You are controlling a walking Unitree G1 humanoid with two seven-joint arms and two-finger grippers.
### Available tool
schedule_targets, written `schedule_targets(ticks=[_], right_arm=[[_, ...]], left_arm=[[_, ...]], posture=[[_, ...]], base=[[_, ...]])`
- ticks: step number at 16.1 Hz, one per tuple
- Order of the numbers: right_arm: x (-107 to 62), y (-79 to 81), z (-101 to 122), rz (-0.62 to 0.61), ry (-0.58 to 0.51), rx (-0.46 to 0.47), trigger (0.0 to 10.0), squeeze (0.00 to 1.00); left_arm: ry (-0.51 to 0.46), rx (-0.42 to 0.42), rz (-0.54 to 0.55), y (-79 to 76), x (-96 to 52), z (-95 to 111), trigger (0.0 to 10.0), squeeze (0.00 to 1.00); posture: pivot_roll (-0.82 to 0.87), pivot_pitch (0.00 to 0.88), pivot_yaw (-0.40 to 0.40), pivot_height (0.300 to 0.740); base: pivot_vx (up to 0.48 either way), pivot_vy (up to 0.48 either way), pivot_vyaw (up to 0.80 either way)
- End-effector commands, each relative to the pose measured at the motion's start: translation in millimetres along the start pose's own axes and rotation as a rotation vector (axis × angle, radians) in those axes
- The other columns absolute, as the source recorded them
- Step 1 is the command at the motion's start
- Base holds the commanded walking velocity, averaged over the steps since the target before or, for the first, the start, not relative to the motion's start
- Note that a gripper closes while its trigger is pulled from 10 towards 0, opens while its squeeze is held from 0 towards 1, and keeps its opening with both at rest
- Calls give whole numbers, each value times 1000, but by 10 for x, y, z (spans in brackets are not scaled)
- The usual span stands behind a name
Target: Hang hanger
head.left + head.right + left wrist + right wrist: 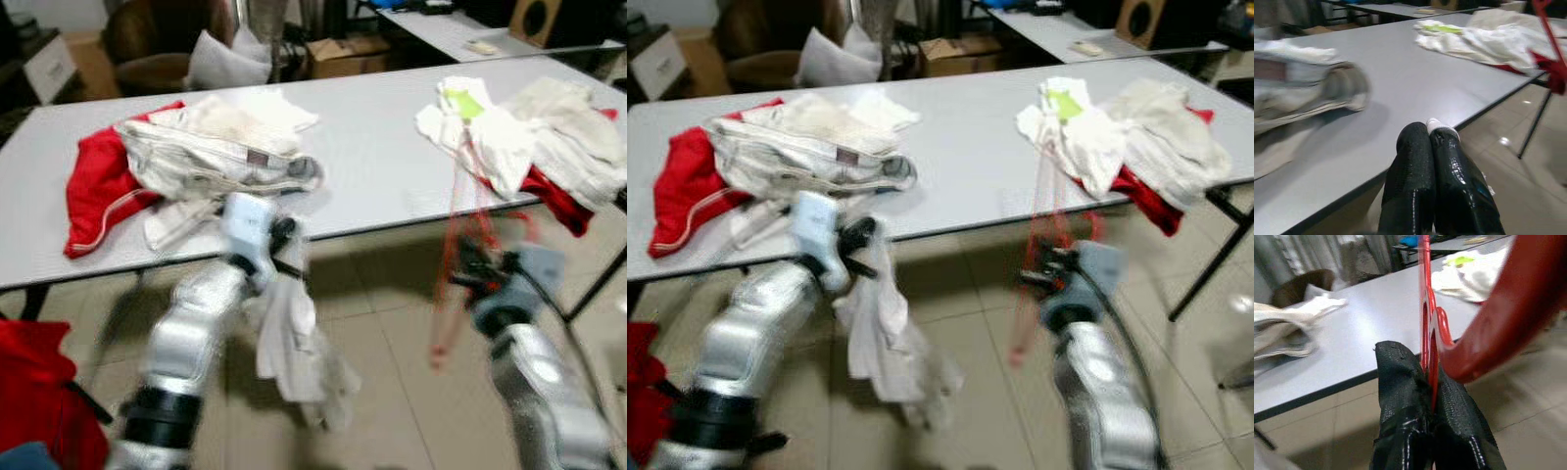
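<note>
Robot's standing at the near edge of a grey table [372, 166], both arms up in the lower half of the frame, pics smeared w/ motion. Right gripper [1430, 382], lower right, has its fingers pinched tight on a red hanger [1426, 308]; in the eye views the hanger reads as a faint red streak [460, 245] running from the gripper up toward the white clothes at upper right. Left gripper [1430, 147], lower centre-left, is closed on a white garment [294, 343] that dangles below the table edge toward the floor; a bit of white pokes out between the tips. On the table: a cream garment heap [216, 147] w/ red cloth [98, 186] at upper left, and a white pile [529, 127] w/ a lime-green patch [460, 101] and more red under it at upper right. Looks to me like the pick-up stage is done, i.e. hanger and garment both in hand, not yet joined. Next move prob. calls for bringing the two together so the hanger's shoulder feeds into the garment's opening, then finding a rail. No rail seen here. Labels: small dark tag on the cream heap, too blurred to read; no other writing legible.
</note>
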State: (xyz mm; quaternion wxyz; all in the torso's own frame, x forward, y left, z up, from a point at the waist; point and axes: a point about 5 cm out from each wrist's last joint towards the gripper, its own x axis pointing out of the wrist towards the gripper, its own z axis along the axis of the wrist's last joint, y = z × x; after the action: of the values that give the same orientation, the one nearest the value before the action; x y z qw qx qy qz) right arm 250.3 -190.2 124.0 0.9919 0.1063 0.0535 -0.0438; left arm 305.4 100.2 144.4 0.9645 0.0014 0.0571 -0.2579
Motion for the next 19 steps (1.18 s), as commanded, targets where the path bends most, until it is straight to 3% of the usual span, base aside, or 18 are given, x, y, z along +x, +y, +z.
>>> schedule_targets(ticks=[1, 15, 19], right_arm=[[9, 61, -3, 19, 0, 11, 10000, 0], [30, 66, -10, 12, -11, 13, 10000, 0], [12, -81, 155, 119, -32, -100, 10000, 0]], left_arm=[[-48, 31, 28, 88, -21, 132, 10000, 0], [-46, 39, 26, 116, -27, 144, 10000, 0], [-50, 42, 24, 105, -12, 150, 10000, 0]], posture=[[-206, 0, 28, 719], [-200, 0, 37, 719], [-201, 0, 31, 719]], base=[[352, 0, 0], [352, 0, 0], [352, 0, 0]])
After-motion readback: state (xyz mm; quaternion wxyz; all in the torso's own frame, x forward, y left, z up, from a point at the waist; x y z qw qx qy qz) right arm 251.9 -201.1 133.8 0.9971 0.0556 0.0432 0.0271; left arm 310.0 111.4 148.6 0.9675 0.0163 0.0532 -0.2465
